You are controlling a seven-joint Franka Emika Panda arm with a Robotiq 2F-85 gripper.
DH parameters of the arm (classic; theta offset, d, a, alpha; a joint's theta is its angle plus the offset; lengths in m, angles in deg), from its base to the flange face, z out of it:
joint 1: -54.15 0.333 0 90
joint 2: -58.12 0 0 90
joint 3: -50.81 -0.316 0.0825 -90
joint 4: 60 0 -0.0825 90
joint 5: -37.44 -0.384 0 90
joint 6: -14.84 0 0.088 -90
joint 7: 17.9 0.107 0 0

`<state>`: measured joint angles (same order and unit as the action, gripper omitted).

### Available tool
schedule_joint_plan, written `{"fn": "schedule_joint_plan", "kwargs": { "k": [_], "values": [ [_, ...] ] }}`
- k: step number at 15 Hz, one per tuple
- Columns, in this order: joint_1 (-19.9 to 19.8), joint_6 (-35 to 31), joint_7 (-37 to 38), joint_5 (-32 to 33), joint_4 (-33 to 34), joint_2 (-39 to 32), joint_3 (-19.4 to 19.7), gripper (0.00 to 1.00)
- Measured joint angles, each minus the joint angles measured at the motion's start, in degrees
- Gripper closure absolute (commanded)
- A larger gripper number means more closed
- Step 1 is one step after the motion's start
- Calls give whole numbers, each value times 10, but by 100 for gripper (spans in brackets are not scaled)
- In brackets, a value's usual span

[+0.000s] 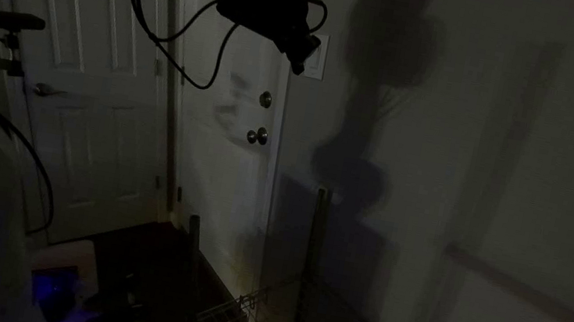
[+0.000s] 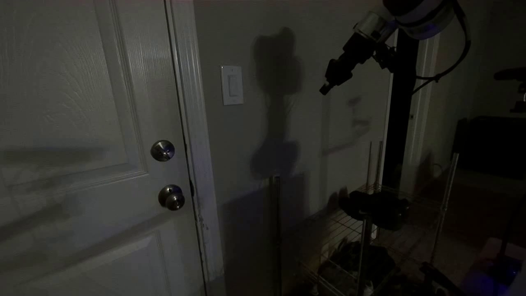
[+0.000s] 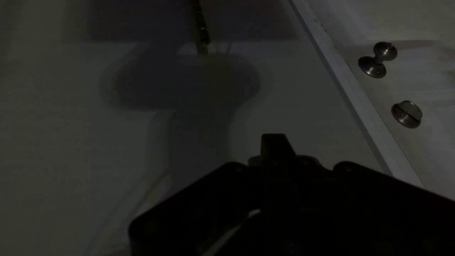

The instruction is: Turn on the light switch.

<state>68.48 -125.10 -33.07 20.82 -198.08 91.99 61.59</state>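
Note:
The light switch (image 2: 232, 85) is a pale upright wall plate with a rocker, to the right of the door frame. In an exterior view it also shows (image 1: 321, 59), partly covered by my gripper (image 1: 299, 66). In an exterior view my gripper (image 2: 326, 87) is well to the right of the switch, tilted down, with a gap between them in the picture. In the wrist view my gripper (image 3: 273, 138) is dark, its fingers together with nothing seen between them. I do not make out the switch in the wrist view. I see no contact with the wall.
A white door with a lock (image 2: 162, 150) and a round knob (image 2: 171, 197) stands beside the switch. A wire shelf (image 1: 229, 319) with upright posts (image 1: 309, 271) stands below along the wall. Cables (image 1: 142, 11) hang from the arm. The room is dark, with arm shadows on the wall.

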Motion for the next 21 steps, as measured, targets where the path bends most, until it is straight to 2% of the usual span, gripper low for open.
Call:
{"fn": "schedule_joint_plan", "kwargs": {
  "k": [7, 17, 21],
  "values": [
    [-3, 0, 0, 1, 1, 1, -8, 99],
    [1, -8, -23, 29, 2, 20, -67, 99],
    [18, -17, -34, 53, 15, 11, -94, 99]
  ]
}}
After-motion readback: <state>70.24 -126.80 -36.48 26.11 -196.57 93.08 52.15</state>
